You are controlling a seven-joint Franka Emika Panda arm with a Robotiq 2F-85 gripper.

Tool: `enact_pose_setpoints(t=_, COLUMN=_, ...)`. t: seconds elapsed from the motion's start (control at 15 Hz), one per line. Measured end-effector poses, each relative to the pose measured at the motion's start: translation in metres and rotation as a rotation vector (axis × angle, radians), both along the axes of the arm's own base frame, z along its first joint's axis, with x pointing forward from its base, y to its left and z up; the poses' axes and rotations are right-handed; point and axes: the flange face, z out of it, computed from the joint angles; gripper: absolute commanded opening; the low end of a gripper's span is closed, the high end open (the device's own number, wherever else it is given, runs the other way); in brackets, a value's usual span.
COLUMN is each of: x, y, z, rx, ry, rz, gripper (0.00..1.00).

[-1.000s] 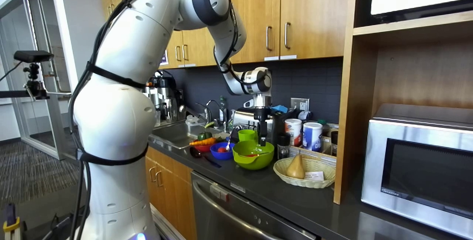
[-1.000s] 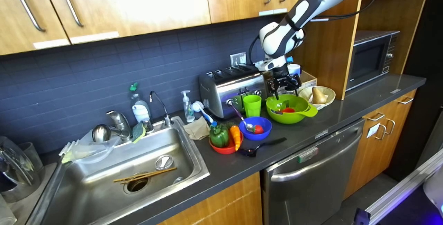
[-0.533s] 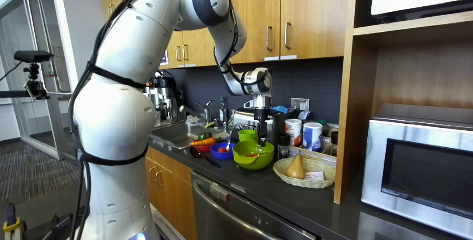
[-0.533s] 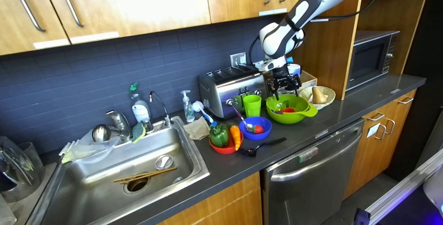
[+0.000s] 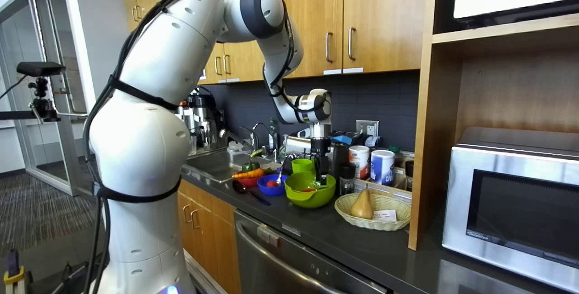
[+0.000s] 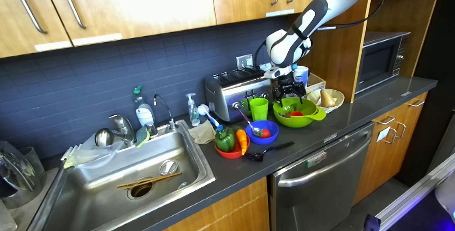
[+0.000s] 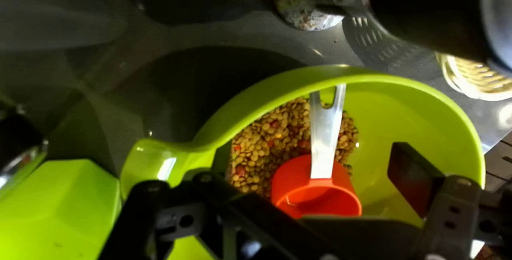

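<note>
Here's the gripper [image 6: 291,103], pointing straight down over the big green bowl [image 7: 400,108], and it's wide: fingers [image 7: 414,180] well apart, nothing held. Look right under it: the red measuring cup [image 7: 316,196], sitting in the bowl at the edge of a heap of what look like lentils [image 7: 260,144]. Its metal handle [image 7: 324,144] is the thing to watch. In the wrist view that handle falls in the gap between the two fingers, seemingly a little below them, and its long axis runs roughly square across the line from fingertip to fingertip, climbing from the cup to the bowl's wall on what I judge to be the back-edge side of the tabletop [image 6: 305,138]. Just one arm in play. Is a finger brushing the bowl? Can't tell from here.

Outward we go: just beside the bowl, toward the end with the sink [image 6: 106,192], a green tumbler [image 6: 259,108], upright; toward the back edge, a dark grinder [image 5: 347,180]; toward the end with the microwave [image 6: 378,64], a wicker basket [image 5: 371,225] with a pear [image 6: 327,98] in it. Behind the tumbler, the toaster [image 6: 243,91] along the back edge.

Farther off, a blue bowl [image 6: 263,140] with a strawberry [image 6: 265,133] and a leaning spoon [image 6: 245,118]; a black ladle [image 6: 282,145] near the front edge; then a red bowl [image 6: 231,155] carrying a green pepper [image 6: 225,140] and a carrot [image 6: 242,141].
</note>
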Motion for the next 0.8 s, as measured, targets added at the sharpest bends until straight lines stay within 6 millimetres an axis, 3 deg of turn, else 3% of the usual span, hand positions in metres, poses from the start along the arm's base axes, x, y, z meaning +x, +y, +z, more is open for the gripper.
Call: enact_pose_setpoints(t=0.8, x=0.003, y=-0.015, z=-0.002, rx=-0.021, ry=-0.003, rz=0.115, gripper=1.0)
